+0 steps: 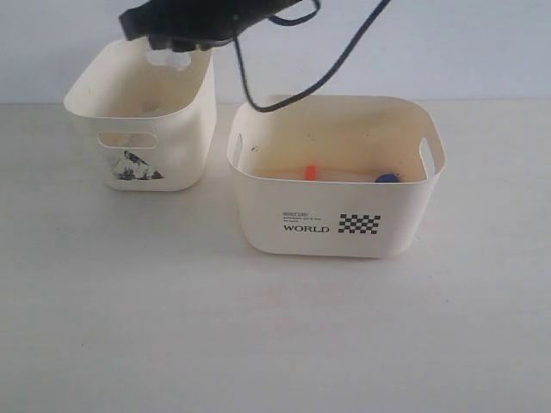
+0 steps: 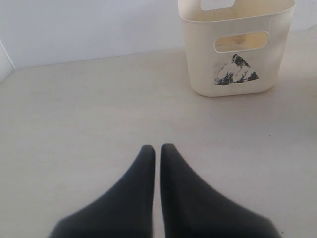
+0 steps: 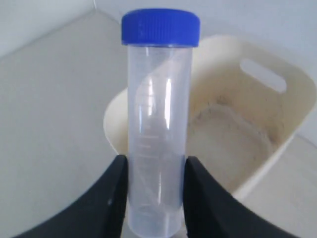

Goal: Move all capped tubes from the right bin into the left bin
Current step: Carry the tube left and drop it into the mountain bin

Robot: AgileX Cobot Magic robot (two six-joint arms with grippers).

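**Pale tabletop (image 1: 275, 344), one drop that could miss**

Exterior: the left bin (image 1: 142, 129) stands far left, the right gripper (image 1: 175, 39) above its far rim. An orange-capped tube (image 1: 311, 171) and a blue-capped tube (image 1: 386, 178) lie in the right bin (image 1: 336, 215).

Left wrist: the left gripper (image 2: 157, 148) is closed and empty.

Right wrist: half-open jaws pinch the held tube (image 3: 158, 124) low on its body, over the bin's mouth. Released near the rim, it may bounce out.
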